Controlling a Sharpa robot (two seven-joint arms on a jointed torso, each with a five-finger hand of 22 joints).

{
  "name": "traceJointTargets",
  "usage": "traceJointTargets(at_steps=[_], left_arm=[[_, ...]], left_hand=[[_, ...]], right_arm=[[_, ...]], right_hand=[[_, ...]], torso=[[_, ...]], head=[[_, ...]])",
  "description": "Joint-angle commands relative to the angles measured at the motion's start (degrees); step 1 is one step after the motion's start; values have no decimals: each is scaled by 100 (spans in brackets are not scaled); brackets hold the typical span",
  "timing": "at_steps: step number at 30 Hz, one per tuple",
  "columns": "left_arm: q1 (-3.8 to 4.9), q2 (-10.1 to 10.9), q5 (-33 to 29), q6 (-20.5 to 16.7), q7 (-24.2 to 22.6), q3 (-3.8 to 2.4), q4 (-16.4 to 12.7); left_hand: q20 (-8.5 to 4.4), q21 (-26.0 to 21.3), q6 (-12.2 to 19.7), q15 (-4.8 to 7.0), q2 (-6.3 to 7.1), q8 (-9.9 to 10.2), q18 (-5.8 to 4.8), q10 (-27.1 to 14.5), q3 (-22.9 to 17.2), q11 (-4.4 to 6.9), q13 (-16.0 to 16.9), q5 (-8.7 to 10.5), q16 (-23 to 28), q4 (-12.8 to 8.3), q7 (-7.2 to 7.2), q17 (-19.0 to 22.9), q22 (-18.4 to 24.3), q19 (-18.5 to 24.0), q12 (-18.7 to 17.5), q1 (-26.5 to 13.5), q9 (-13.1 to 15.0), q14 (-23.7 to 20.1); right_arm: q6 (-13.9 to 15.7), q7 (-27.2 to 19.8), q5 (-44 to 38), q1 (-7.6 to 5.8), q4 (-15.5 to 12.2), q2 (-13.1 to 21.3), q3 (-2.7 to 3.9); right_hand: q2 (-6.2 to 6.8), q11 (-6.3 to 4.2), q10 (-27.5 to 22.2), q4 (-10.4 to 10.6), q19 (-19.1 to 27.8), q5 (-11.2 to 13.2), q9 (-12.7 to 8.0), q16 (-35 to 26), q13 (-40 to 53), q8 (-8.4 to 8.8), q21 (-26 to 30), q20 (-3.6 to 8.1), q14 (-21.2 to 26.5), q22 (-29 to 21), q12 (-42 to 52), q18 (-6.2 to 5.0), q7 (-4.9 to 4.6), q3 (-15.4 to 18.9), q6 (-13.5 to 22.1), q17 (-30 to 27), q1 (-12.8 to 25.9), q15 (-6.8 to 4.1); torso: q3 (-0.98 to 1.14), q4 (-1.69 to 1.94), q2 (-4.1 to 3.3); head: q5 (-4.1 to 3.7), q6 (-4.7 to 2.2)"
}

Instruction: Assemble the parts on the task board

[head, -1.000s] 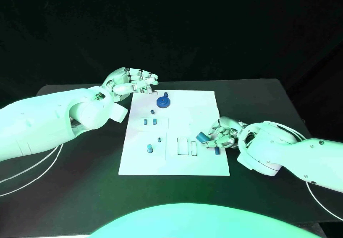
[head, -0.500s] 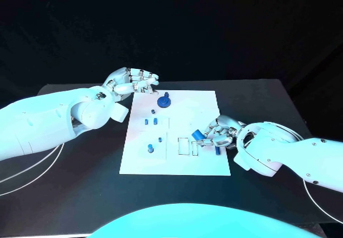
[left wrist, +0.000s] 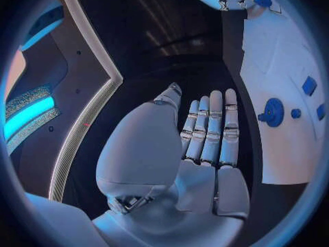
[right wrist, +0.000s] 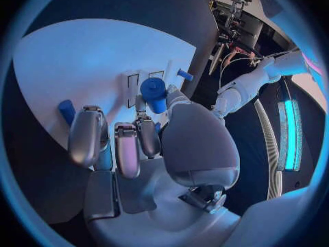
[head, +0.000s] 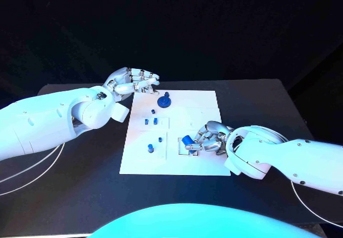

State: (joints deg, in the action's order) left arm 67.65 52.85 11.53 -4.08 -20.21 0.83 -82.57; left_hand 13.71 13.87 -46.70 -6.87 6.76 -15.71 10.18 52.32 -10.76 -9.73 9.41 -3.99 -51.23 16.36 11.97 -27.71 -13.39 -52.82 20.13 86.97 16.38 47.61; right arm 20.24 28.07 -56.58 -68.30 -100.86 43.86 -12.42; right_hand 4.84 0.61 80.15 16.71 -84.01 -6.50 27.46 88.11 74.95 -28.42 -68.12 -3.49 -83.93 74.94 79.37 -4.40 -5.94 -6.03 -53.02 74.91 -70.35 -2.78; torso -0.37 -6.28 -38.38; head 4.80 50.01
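Right hand, reaching in over the right edge of the white task board, pinched a small blue cylindrical part between thumb and fingertips. Over the last second this hand had slid leftward from near the board's right edge toward its middle, carrying the part with it. The part now hung just over the outlined rectangular slots in the lower middle of the board. In the right wrist view the blue part sat at the fingertips, right above those outlines, and another blue piece lay on the board beside the hand.

The left hand had not moved. It hovered off the board's far left corner, fingers lying together and extended, grasping nothing.

Elsewhere on the board, a blue gear-shaped part stood near the far edge, two small blue pieces sat left of centre, and one short peg stood near the left edge.

The shift suggested the carry was nearly done and the part was about to be set into a slot.
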Motion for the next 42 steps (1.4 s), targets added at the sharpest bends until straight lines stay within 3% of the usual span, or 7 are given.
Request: traceJointTargets(at_steps=[1,14,30,42], left_arm=[[2,-11,12,77,-38,-4,-13],[2,-11,12,89,-27,-4,-10],[2,-19,13,100,-9,-4,-4],[2,-25,13,104,3,-4,2]], left_hand=[[0,-23,54,9,-1,-16,25,-19,-3,-5,-9,-3,-22,21,116,6,7,-48,38,-40,-8,-36],[0,-23,54,9,-1,-16,25,-19,-3,-5,-9,-3,-22,21,116,6,7,-48,38,-40,-8,-36],[0,-23,54,9,-1,-16,25,-19,-3,-5,-9,-3,-22,21,116,6,7,-48,38,-40,-8,-36],[0,-56,58,9,-17,-21,25,-28,6,-5,-11,-5,-34,14,114,25,29,-72,49,-53,-9,-39]], right_arm=[[-137,46,42,9,40,-50,-1],[-157,146,14,12,191,-174,-1],[18,94,-4,11,397,-350,0],[-90,25,-1,11,360,-377,1]], right_hand=[[24,-20,31,2,-18,5,19,9,93,-71,0,48,-512,1004,-29,61,135,-65,-182,1063,125,-45],[132,-41,43,-9,-15,36,73,6,113,-174,16,65,-511,1000,-41,58,159,-16,-200,1059,433,-63],[92,-50,37,-1,-8,40,115,1,110,-246,46,74,-509,993,-65,54,171,139,-183,1052,631,-72],[121,-52,20,11,11,36,175,-14,109,-352,113,78,-503,978,-112,44,173,674,-108,1027,949,-74]], torso=[[-3,2,0],[1,10,-2],[4,8,-8],[3,2,-2]], head=[[-16,-1],[-6,-1],[-23,-1],[-3,-1]])
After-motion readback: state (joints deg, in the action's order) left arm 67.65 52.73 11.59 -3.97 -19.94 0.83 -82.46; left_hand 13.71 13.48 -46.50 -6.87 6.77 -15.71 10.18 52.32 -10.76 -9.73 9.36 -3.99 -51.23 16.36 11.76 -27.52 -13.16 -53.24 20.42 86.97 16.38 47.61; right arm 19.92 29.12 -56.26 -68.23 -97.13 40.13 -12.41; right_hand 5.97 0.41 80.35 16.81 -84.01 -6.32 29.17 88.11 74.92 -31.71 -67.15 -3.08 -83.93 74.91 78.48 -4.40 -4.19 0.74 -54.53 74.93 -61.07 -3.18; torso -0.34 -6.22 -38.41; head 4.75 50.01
